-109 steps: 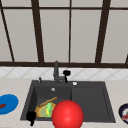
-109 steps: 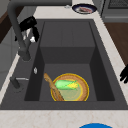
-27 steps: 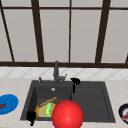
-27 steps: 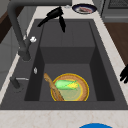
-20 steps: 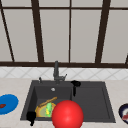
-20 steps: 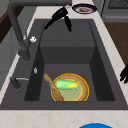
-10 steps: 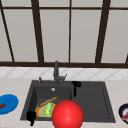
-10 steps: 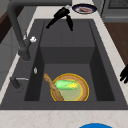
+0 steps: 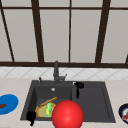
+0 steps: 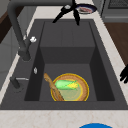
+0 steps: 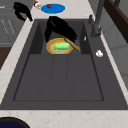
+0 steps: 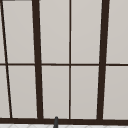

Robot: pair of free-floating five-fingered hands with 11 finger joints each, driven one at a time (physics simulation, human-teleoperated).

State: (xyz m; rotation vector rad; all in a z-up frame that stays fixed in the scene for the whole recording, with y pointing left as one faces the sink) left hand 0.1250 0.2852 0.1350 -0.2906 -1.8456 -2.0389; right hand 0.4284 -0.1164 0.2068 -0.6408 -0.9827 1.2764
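idle by the front-left rim of the dark grey sink (image 9: 95, 105): left hand (image 9: 31, 117), fingers loose, holding nothing. untouched in the basin: yellow bowl (image 9: 41, 111) with green corn cob (image 9: 49, 108). drifted rightward off the grey metal faucet (image 9: 56, 71): right hand (image 9: 78, 86), fingers straight, spread, empty.

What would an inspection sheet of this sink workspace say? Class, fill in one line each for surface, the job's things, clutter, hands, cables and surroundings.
Surface: dark sink set in a pale counter.
Job's things: yellow bowl in the basin, holding a green and yellow corn cob; a wooden spoon leans on its rim.
Clutter: blue plate on the left counter, dark plate on the right, red ball in front.
Hands: right hand above the sink's middle, fingers straight, pointing down; left hand at the front left rim.
Cables: nothing seen.
Surroundings: faucet, window behind.
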